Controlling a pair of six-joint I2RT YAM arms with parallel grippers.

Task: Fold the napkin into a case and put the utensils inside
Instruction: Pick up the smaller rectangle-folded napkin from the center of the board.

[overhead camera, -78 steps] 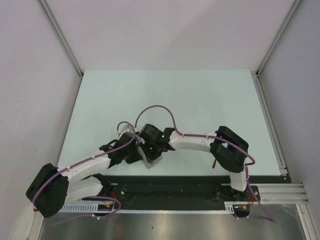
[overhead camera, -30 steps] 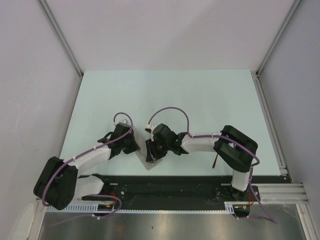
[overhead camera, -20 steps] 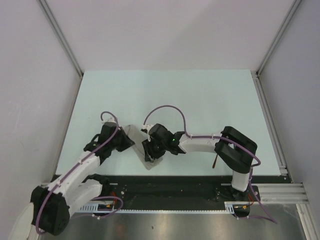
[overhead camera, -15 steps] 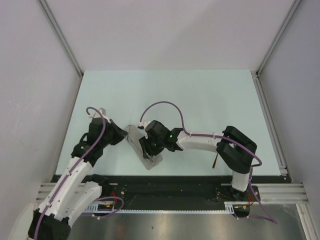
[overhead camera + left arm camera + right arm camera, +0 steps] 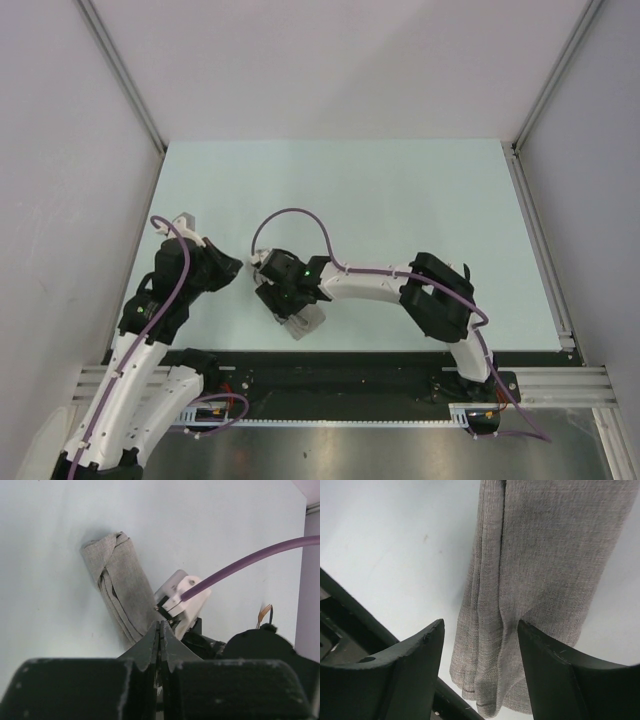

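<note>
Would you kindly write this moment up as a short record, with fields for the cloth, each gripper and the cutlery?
napkin: folded into a narrow oblong, lying on the table close to its near edge
left gripper: shut, nothing between its fingers, to the left of the napkin
right gripper: open, fingers astride one end of the napkin; contact cannot be told
utensils: not clearly in view
inside the fold: cannot tell
</note>
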